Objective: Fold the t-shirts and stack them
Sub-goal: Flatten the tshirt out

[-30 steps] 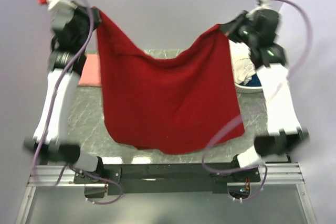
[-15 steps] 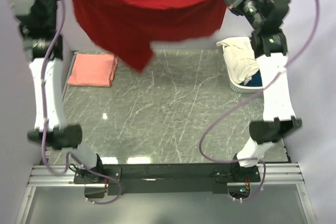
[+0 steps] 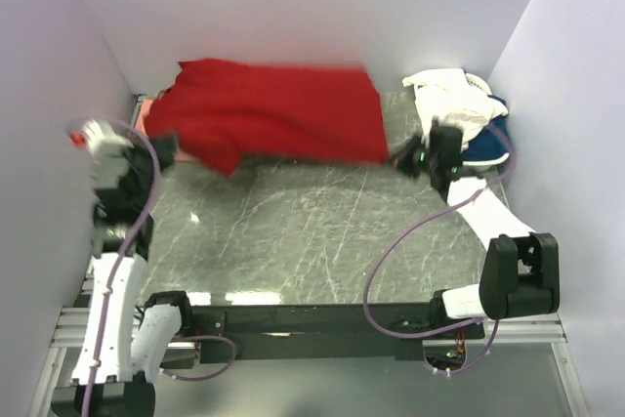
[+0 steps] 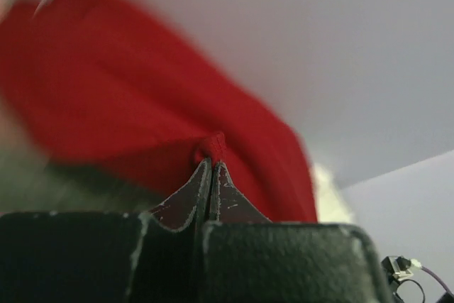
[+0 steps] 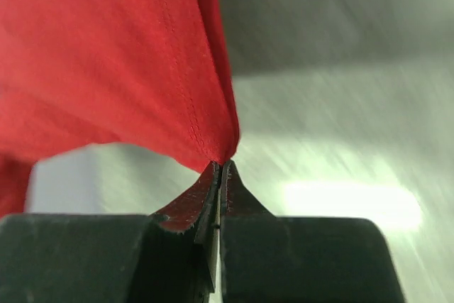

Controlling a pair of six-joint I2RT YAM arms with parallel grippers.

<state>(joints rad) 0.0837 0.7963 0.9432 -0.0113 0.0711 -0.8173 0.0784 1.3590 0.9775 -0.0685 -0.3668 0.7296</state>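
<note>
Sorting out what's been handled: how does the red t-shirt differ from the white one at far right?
The red t-shirt is deep red; the white t-shirt is cream. The red one is stretched wide across the far side of the table; the white one lies crumpled in a heap. The left gripper and right gripper pinch the red one's ends; neither grips the white one. Both are soft cloth.

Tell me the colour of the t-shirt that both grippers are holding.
The t-shirt is plain deep red; the top external view shows it best.

Matt red cloth t-shirt [image 3: 269,114] over glossy marbled table [image 3: 312,241].
</note>
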